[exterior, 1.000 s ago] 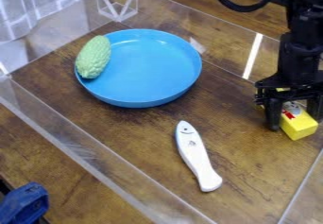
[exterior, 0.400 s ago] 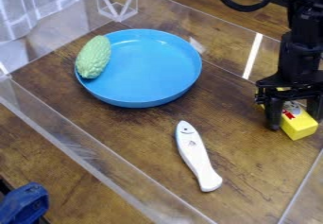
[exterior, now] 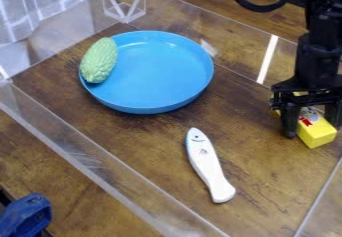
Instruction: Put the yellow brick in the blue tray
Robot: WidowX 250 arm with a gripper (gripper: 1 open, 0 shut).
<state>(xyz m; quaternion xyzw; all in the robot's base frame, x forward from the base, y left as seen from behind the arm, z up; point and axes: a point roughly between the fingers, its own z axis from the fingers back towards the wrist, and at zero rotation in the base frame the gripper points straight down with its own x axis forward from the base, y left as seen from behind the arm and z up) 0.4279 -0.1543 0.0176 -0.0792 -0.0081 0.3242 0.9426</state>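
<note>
The yellow brick [exterior: 319,134], small with a red-and-white label on top, lies on the wooden table at the far right. My gripper [exterior: 305,119] hangs straight down over it, open, its dark fingers [exterior: 287,121] low around the brick's far end; contact cannot be made out. The blue tray [exterior: 160,73], a large round shallow dish, sits at the upper left, well apart from gripper and brick.
A green bumpy oval object [exterior: 98,59] rests on the tray's left rim. A long white remote-like stick [exterior: 209,164] lies at the front centre. Clear plastic walls [exterior: 80,161] ring the table; the right wall runs close beside the brick.
</note>
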